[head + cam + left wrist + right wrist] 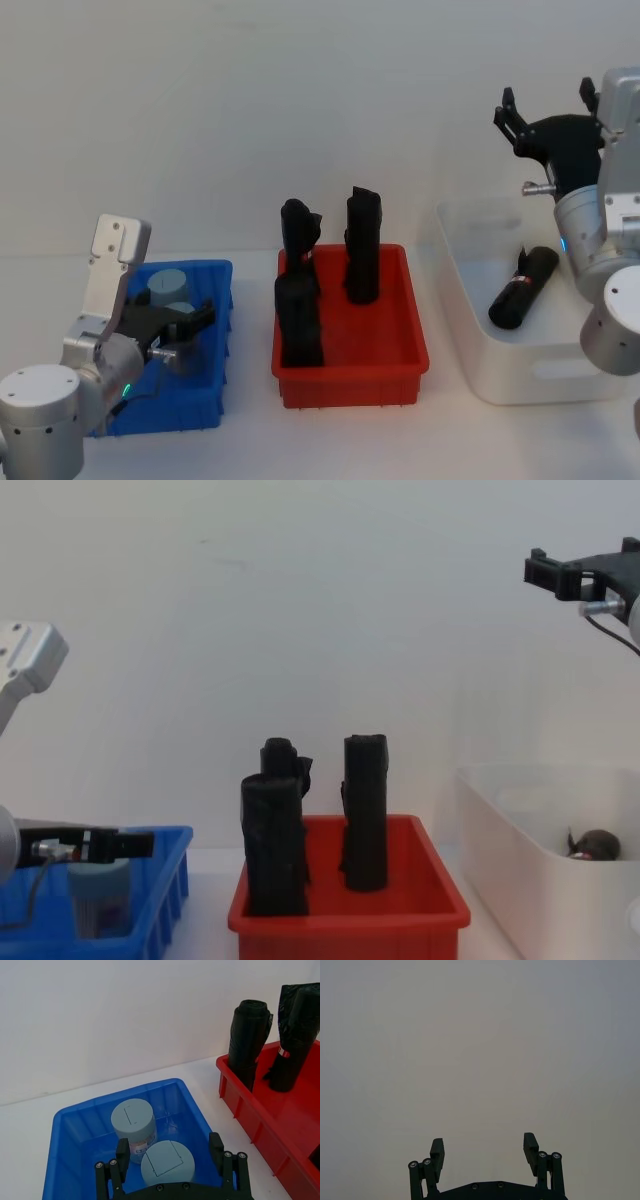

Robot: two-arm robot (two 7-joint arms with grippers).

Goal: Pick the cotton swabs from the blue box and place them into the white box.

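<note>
Two cotton swabs [132, 1120] tubs are standing inside the blue box [80, 1130], with the left gripper [169, 1152] straddling the nearer one, jaws wide. Probably light, stiff and slick, so squeezing mid-body looks safest. Far from that box, the right gripper [548, 100] is hanging spread.

Light even and diffuse. Tabletop [250, 440] very bright; white box [540, 375] hardly separates from it. Thin soft shadow under red bin [350, 385], at its 6 o'clock edge. Faint sheen on blue box [170, 1117] floor. Right wrist view dim: right gripper [484, 1139] silhouetted at 6 o'clock.
</note>
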